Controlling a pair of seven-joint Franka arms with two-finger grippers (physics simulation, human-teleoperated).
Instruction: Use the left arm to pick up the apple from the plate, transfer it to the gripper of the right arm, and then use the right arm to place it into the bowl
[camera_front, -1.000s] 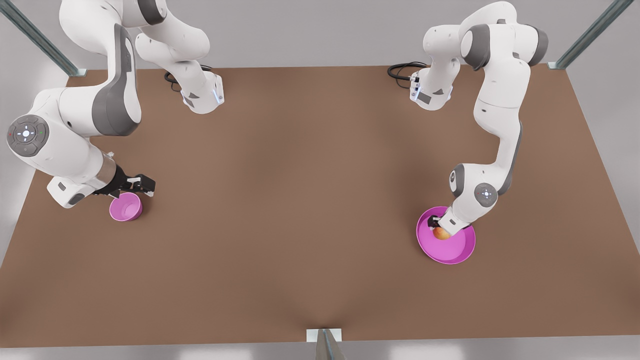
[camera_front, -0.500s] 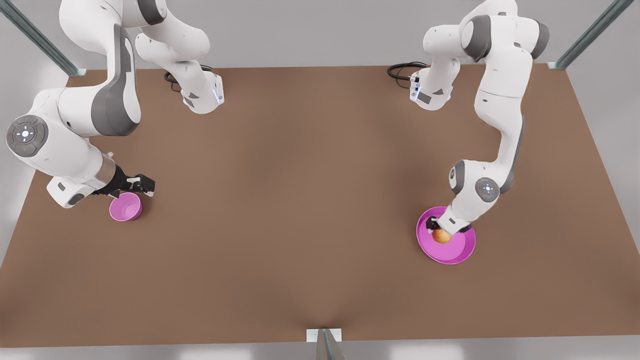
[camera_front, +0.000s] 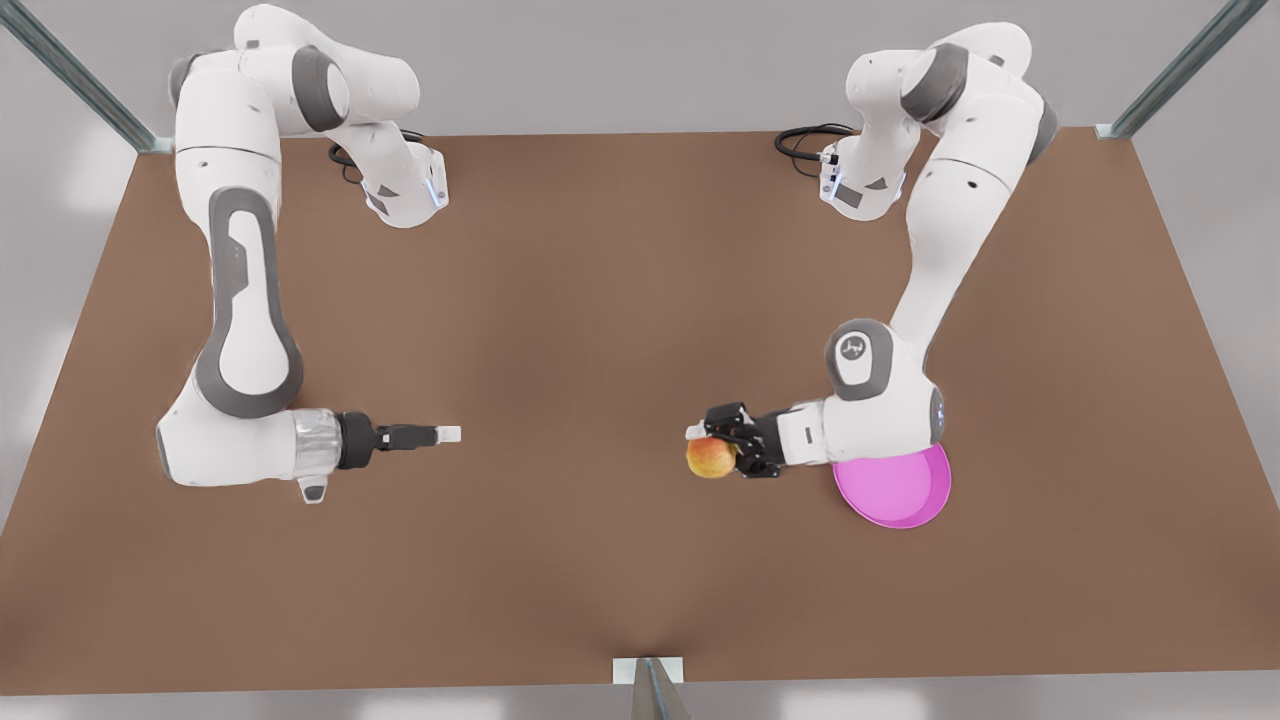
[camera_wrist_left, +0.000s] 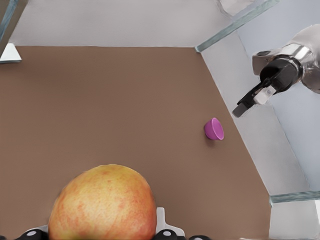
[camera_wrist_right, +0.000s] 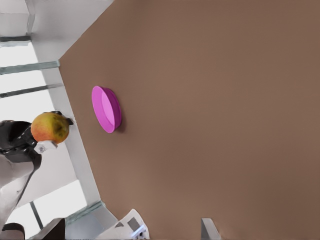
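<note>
- Done: the left gripper (camera_front: 722, 447) fingers pinch the apple (camera_front: 710, 458), lifted off the plate (camera_front: 900, 495), over mid-table.
- Left: handover to the right gripper (camera_front: 445, 434), fingers spread, then the bowl (camera_wrist_left: 214, 129).

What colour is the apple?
Yellow-orange with a red blush; the apple shows best in the left wrist view.
</note>
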